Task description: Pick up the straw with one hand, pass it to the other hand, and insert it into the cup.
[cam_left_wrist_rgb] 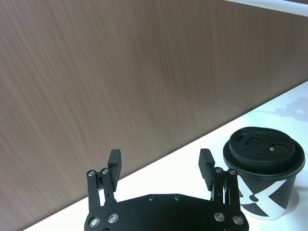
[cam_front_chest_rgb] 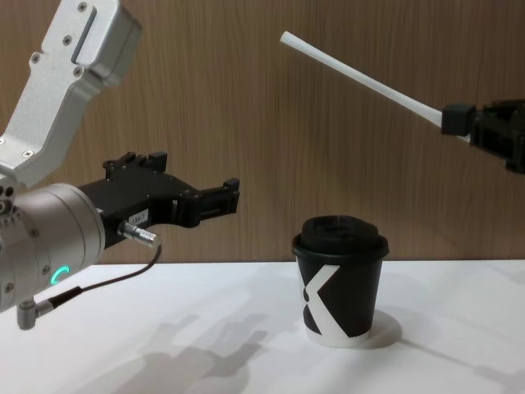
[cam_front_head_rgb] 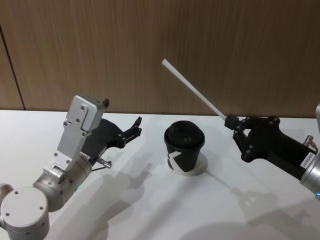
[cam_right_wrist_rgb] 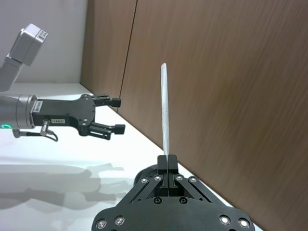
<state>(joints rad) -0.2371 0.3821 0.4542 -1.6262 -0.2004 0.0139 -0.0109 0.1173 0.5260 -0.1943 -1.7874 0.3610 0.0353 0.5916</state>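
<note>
My right gripper [cam_front_head_rgb: 231, 121] is shut on the lower end of the long white straw [cam_front_head_rgb: 195, 90], which slants up and to the left above the table. The right wrist view looks along the straw [cam_right_wrist_rgb: 164, 110], standing up from the closed fingertips [cam_right_wrist_rgb: 167, 161]. The black cup [cam_front_head_rgb: 184, 147] with its domed lid and white mark stands on the table between both arms, below the straw [cam_front_chest_rgb: 361, 78]. My left gripper [cam_front_head_rgb: 138, 126] hovers open to the left of the cup [cam_front_chest_rgb: 340, 279], pointing past it. In its own wrist view, nothing lies between its fingers [cam_left_wrist_rgb: 115, 163].
The white table [cam_front_head_rgb: 150, 210] runs to a brown wood-panel wall [cam_front_head_rgb: 150, 50] close behind the cup. The left arm's silver wrist [cam_front_chest_rgb: 49, 238] with a green ring and a black cable hangs low over the table's left side.
</note>
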